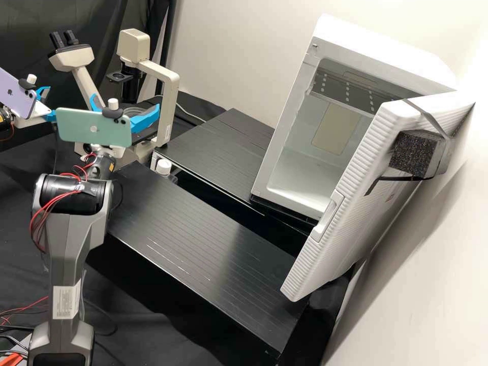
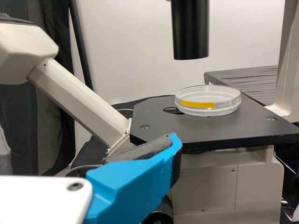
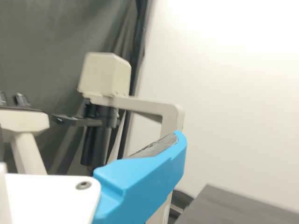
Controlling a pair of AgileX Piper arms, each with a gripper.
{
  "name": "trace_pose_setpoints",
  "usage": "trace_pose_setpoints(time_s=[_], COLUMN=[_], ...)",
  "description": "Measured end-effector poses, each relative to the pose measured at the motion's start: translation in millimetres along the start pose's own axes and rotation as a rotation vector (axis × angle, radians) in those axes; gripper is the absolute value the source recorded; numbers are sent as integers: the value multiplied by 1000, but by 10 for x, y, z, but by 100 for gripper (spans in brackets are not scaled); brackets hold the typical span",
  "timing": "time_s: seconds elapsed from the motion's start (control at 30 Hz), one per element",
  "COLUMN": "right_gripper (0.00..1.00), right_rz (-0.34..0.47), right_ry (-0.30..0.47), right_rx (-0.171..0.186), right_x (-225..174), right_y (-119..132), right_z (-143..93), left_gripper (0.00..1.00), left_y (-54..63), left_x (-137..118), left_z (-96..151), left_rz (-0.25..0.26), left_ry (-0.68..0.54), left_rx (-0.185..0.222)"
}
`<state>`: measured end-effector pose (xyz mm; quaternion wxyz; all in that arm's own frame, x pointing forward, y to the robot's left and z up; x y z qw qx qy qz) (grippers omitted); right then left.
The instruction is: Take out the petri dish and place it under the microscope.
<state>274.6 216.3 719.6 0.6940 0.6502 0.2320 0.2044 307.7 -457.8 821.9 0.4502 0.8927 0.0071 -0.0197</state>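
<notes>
In the high view, my left gripper stands open at the far left and my right gripper stands open before the microscope. The clear petri dish, with a yellow strip on its side, lies flat on the black stage, below the dark condenser tube. In this left wrist view, one finger of my left gripper is in front of the stage, apart from the dish. The right wrist view has a finger of my right gripper before the microscope's pillar.
A white incubator stands open at the right, its ribbed door swung outward. Black slatted platforms lie between it and the arms. A white-capped bottle is beside the microscope, whose binocular head juts up at the left.
</notes>
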Motion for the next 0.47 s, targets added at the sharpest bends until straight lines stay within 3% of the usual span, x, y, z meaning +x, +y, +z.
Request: trace_pose_setpoints(time_s=[0.1,0.2,0.47], right_gripper=[100,100,100], right_rz=[-25,-51,-74], right_ry=[3,-1,-58], right_rx=[3,30,34], right_x=[-177,-395,-795], right_y=[31,89,196], right_z=[3,9,115], left_gripper=[100,100,100], left_y=[0,0,0], left_x=[0,0,0], left_z=[0,0,0], left_rz=[0,0,0], left_ry=[0,0,0], left_rx=[0,0,0])
